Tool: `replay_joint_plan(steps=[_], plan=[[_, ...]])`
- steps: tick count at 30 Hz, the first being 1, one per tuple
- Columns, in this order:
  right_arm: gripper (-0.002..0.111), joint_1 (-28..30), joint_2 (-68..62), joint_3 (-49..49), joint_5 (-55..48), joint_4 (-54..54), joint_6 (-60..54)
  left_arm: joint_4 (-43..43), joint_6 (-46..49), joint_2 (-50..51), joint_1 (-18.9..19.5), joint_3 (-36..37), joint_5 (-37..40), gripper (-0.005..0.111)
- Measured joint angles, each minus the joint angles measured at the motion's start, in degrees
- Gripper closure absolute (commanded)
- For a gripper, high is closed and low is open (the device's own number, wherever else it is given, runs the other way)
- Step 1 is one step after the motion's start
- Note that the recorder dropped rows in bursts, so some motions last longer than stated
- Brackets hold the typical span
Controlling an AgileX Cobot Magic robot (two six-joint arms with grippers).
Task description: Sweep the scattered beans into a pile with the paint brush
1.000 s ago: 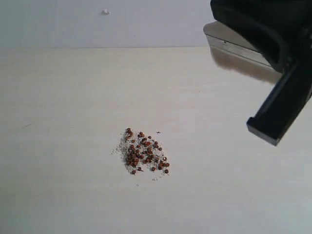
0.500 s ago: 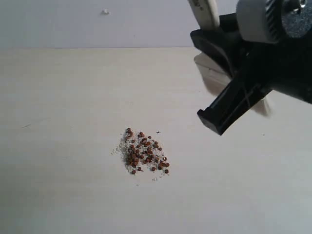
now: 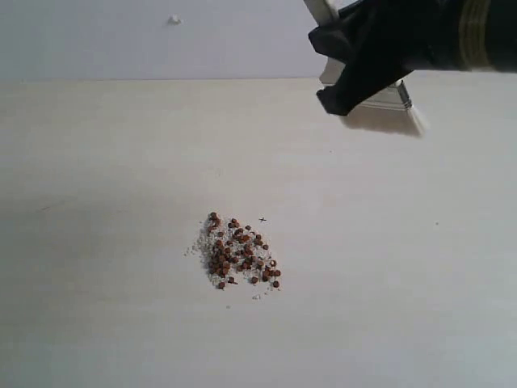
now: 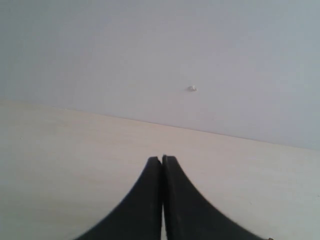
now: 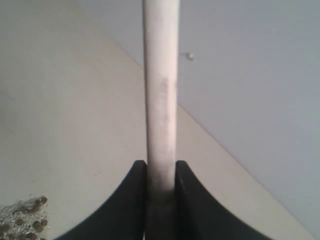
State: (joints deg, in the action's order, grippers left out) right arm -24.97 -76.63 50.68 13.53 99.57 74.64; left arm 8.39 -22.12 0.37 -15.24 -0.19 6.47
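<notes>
**Counter stock: beans scattered, brush coming in**

- Item 1. Tiny round reddish-brown beans [image 3: 239, 252], dozens, lying loosely scattered in one patch on the pale matt counter [image 3: 105, 162]. Fine whitish crumbs [image 3: 196, 246] are mixed through and fringe the patch. No stray beans show elsewhere. The patch's outline is unchanged over the last second.
- Item 2. Flat paint brush [image 3: 389, 97] with pale wooden handle, silver metal ferrule and short white bristles. It is held well beyond the patch, toward the counter's far edge. Whether the bristles touch the counter cannot be told.
- Item 3. Black right claw [image 5: 160, 172], clamped on the brush handle. Over the last second it has swung across to the left and come down, toward the beans.
- Item 4. Black left claw [image 4: 161, 162], tips pressed together and holding nothing. The patch is out of its camera's view.
- Assessment. With the beans loose and the brush coming in, the sweeping is still to come. The whole sweep remains.
</notes>
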Motion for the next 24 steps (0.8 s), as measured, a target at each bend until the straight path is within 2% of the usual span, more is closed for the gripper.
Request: replay_joint_plan(steps=[3,5,9,13,19,24], plan=[[0.108,9.2,-3.4,2.7,19.1,0.0,-4.7,0.0,0.0,0.0,0.0,0.0,0.0,0.107],[0.108,13.3,-5.7,3.2,31.6,0.0,-8.3,0.0,0.0,0.0,0.0,0.0,0.0,0.107],[0.108,16.8,-10.8,3.3,51.3,0.6,-12.1,0.0,0.0,0.0,0.0,0.0,0.0,0.107],[0.108,15.3,-14.9,1.0,54.7,0.7,-12.4,0.0,0.0,0.0,0.0,0.0,0.0,0.107],[0.108,9.1,-23.0,-5.7,55.3,-0.7,-21.4,0.0,0.0,0.0,0.0,0.0,0.0,0.107],[0.108,4.3,-30.0,-6.5,55.6,-3.0,-29.1,0.0,0.0,0.0,0.0,0.0,0.1,0.107]])
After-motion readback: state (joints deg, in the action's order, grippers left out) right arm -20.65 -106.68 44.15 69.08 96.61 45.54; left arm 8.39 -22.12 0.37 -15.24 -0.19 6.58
